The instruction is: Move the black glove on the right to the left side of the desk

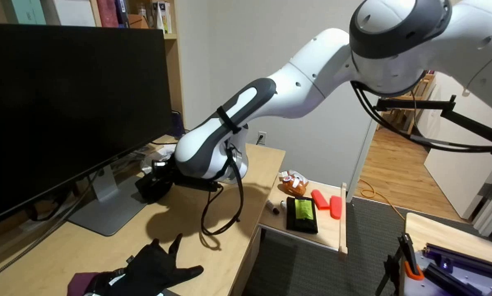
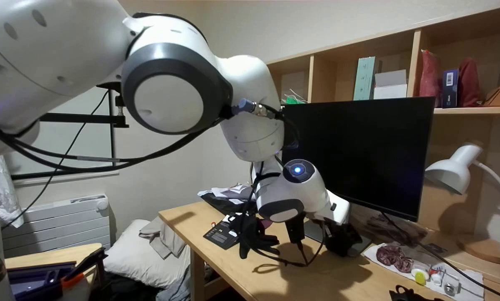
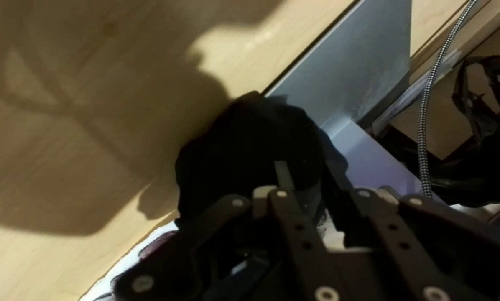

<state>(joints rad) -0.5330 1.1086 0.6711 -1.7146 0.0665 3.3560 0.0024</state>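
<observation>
Claw is releasing the bunched black glove, its long axis and pointing direction unreadable.

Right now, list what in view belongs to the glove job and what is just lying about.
For the job:
gripper
black bundle that it is releasing, probably the target
desk, whose left side is the goal

Just lying about:
glove with spread fingers, likely not the one to move
monitor
lamp
pillow
</observation>
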